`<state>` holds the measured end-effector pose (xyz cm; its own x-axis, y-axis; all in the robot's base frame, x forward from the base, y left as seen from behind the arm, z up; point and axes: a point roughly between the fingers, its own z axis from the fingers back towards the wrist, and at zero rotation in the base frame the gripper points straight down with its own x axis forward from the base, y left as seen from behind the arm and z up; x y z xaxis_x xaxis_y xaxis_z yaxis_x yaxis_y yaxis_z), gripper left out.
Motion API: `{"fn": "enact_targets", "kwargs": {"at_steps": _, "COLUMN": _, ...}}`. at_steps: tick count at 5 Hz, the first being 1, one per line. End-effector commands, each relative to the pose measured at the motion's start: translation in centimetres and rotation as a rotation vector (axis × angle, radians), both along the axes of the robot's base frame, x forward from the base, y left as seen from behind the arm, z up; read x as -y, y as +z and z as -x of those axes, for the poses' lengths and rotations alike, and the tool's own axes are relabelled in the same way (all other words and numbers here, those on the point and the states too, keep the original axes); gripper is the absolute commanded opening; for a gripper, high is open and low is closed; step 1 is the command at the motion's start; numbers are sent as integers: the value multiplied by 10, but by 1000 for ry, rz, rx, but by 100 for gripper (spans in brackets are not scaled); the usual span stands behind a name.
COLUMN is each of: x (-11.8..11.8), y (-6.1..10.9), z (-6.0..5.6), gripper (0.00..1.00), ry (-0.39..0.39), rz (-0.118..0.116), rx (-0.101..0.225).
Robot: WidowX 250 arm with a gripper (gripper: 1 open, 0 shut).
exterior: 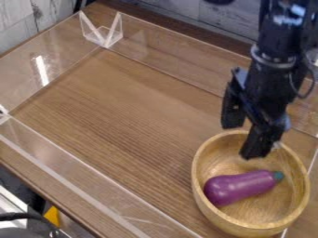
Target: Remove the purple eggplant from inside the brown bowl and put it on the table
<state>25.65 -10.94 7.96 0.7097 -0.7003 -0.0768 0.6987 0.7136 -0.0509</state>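
Looks like the reach-in step: gripper (252, 137) hangs over the bowl's (215, 149) far rim with jaws wide open, eggplant (241, 186) lying inside on its side, so next it probably needs to drop and line up over it.

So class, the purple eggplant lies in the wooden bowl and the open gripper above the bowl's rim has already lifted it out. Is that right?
Not quite. The gripper is open and empty; nothing has been lifted. The camera view shows the eggplant lying in the bowl.
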Motion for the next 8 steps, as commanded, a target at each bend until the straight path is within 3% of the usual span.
{"fn": "enact_targets", "kwargs": {"at_steps": 1, "x": 5, "y": 8, "z": 8, "gripper": 100, "ry": -84, "rz": 32, "rx": 72}}
{"fn": "enact_targets", "kwargs": {"at_steps": 4, "x": 6, "y": -12, "z": 11, "gripper": 100, "ry": -106, "rz": 38, "rx": 101}}
{"fn": "enact_targets", "kwargs": {"at_steps": 8, "x": 5, "y": -23, "z": 9, "gripper": 100, "ry": -107, "rz": 52, "rx": 132}}
